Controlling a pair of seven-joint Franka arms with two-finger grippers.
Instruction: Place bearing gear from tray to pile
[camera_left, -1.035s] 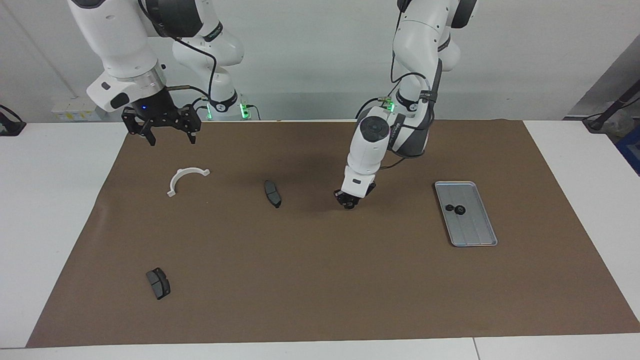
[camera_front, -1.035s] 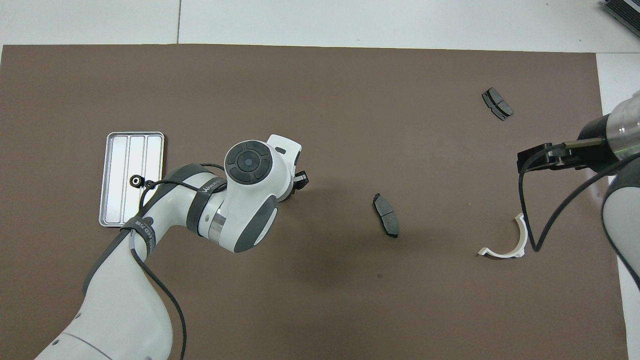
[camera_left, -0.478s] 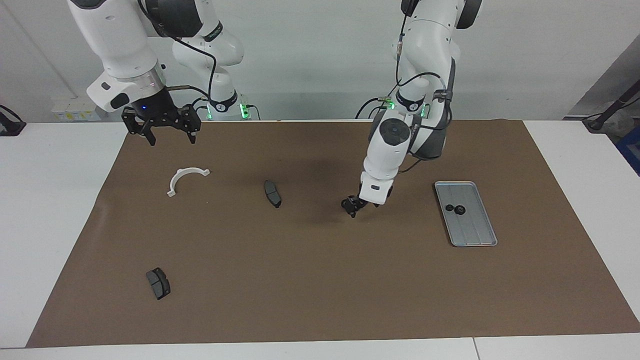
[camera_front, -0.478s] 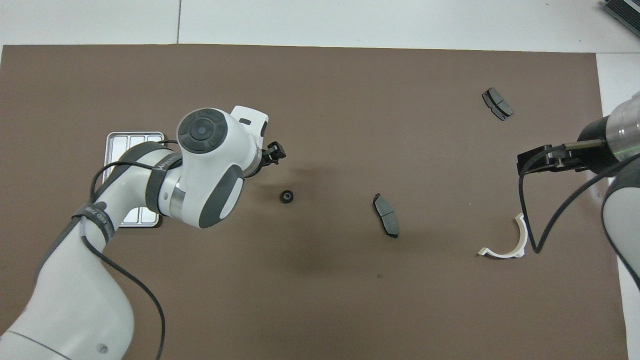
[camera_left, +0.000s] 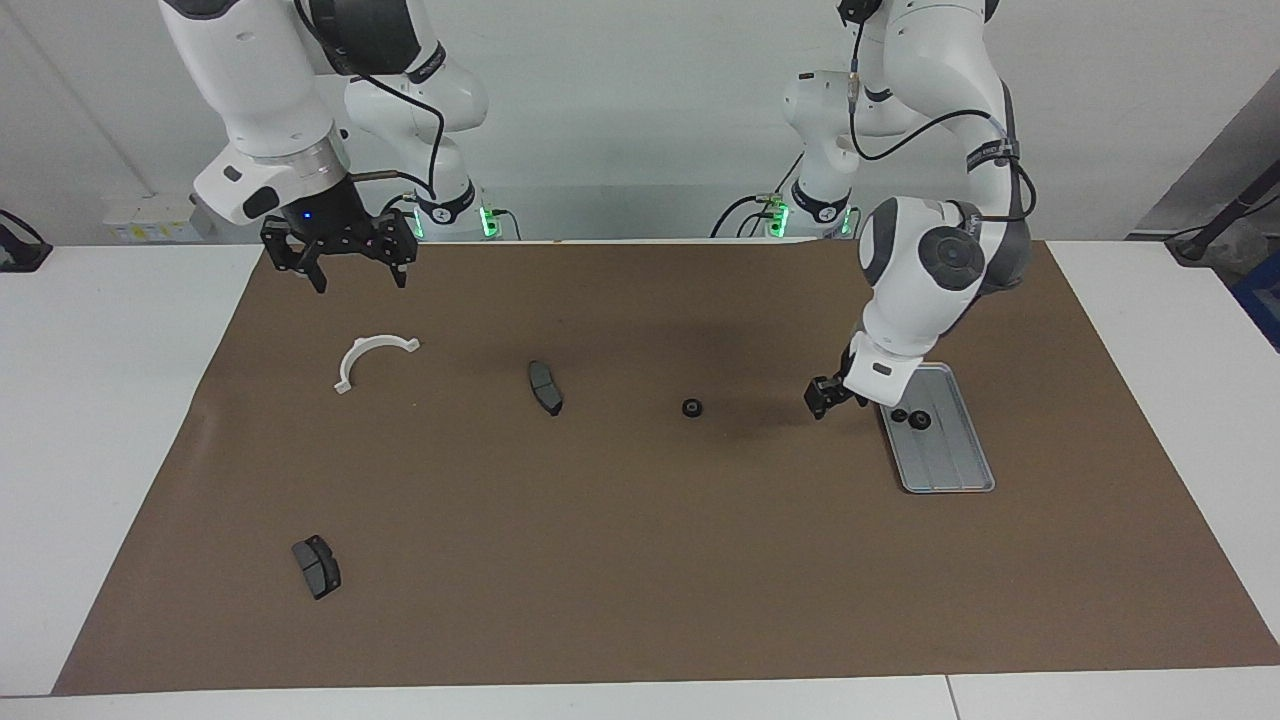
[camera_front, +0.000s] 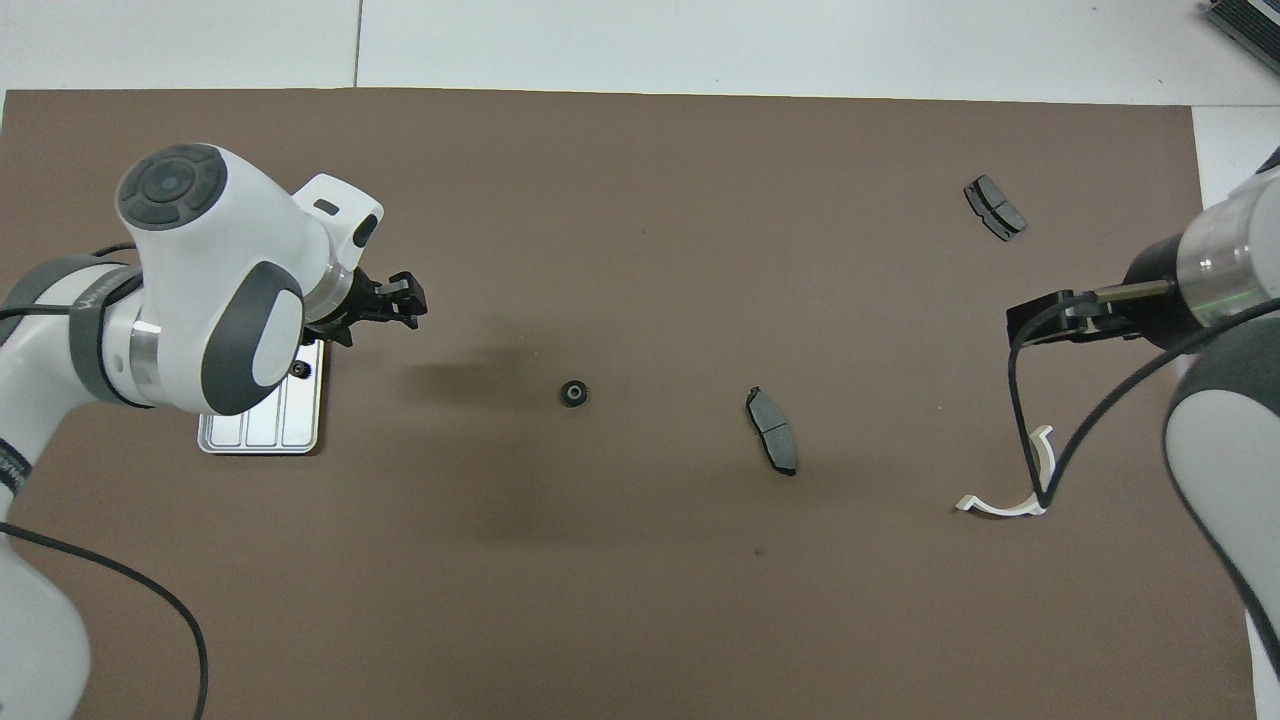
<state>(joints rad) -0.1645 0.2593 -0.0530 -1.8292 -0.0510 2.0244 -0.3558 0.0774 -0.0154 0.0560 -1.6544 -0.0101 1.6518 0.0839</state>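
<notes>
one bearing gear (camera_left: 691, 408) lies loose on the brown surface (camera_left: 640, 560), between the tray (camera_left: 950, 470) and a dark pad (camera_left: 545, 387) of the pile. the left gripper (camera_left: 822, 394) hangs empty just beside the tray; whether its fingers are apart i cannot tell. two gears (camera_left: 911, 418) seem to sit in the tray, so the next move is probably another pickup there. the right gripper (camera_left: 342, 258) waits, open, near the white bracket (camera_left: 372, 358).

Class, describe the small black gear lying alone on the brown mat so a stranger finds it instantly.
Start at the flat silver-grey ridged metal tray. Toward the right arm's end lies a dark grey curved pad. Between them sits the small black round gear, the only ring-shaped part there.
</notes>
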